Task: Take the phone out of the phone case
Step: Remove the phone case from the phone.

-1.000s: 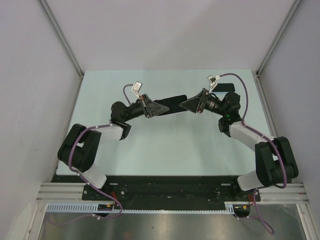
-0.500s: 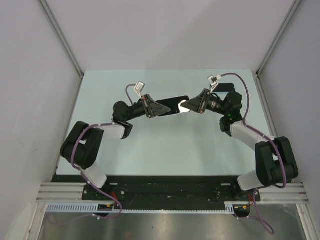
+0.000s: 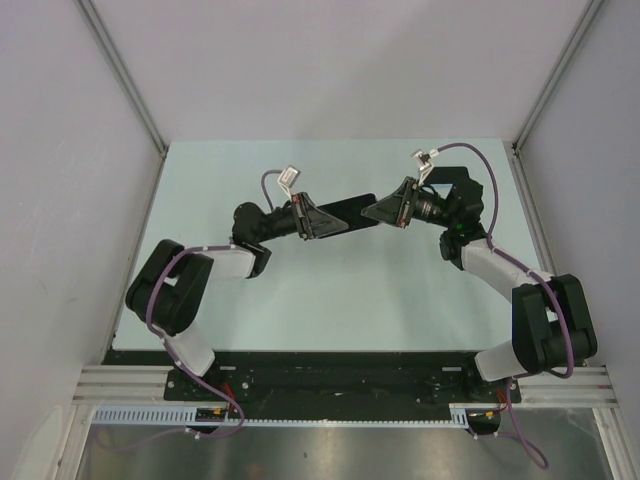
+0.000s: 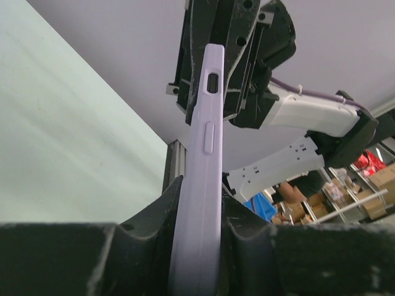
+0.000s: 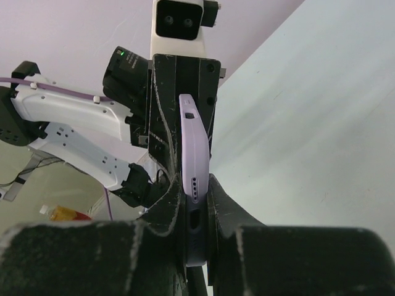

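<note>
**Two claws, one phone, held up in the air**

In the view from above, the left claw [image 3: 318, 218] sits just left of the middle of the picture. Its two fingers are easing open around the left end of the smooth lilac phone case [image 4: 203, 154]. In the left wrist view the case rises from between those fingers toward the top of the frame.

The flat dark phone [image 3: 352, 207] is inside the case. It hangs above the pale green table [image 3: 330, 290], in the middle of the picture, touching nothing but the two claws. Its long side runs left to right, a little higher on the right.

The right claw [image 3: 385, 208] is just right of the middle, pinched shut on the other end.

So neither arm is nearer: each has one end, and the phone lies straight between them. I think the next move is to bend or pull the case off the phone. I cannot tell if any corner has popped free yet.
</note>
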`<state>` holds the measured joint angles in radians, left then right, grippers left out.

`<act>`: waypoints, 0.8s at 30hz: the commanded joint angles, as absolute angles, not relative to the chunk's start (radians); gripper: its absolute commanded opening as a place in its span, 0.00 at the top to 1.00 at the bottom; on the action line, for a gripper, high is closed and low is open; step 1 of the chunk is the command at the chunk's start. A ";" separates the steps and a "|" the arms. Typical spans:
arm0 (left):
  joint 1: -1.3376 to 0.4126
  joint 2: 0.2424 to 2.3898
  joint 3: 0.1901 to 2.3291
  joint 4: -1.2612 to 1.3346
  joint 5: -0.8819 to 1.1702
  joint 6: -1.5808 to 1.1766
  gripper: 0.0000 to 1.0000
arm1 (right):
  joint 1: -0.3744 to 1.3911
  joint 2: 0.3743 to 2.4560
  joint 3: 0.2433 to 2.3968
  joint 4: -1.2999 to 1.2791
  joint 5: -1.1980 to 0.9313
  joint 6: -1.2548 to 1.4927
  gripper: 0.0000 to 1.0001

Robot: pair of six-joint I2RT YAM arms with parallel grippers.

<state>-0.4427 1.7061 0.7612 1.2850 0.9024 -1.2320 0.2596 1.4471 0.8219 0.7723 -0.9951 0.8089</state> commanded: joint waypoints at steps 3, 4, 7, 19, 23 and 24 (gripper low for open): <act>-0.502 1.697 0.816 1.677 0.969 -1.261 0.73 | 0.270 1.431 0.864 0.749 -0.969 0.732 1.00; -0.500 1.697 0.816 1.677 0.973 -1.261 0.76 | 0.270 1.431 0.864 0.747 -0.969 0.733 1.00; -0.503 1.690 0.816 1.677 0.974 -1.258 0.86 | 0.265 1.428 0.864 0.742 -0.963 0.732 1.00; -0.477 1.698 0.813 1.677 0.953 -1.262 0.68 | 0.219 1.416 0.864 0.756 -0.980 0.765 1.00; -0.471 1.698 0.813 1.677 0.954 -1.262 0.67 | 0.216 1.414 0.864 0.762 -0.979 0.776 1.00; -0.469 1.698 0.811 1.677 0.953 -1.261 0.67 | 0.216 1.414 0.864 0.764 -0.979 0.781 1.00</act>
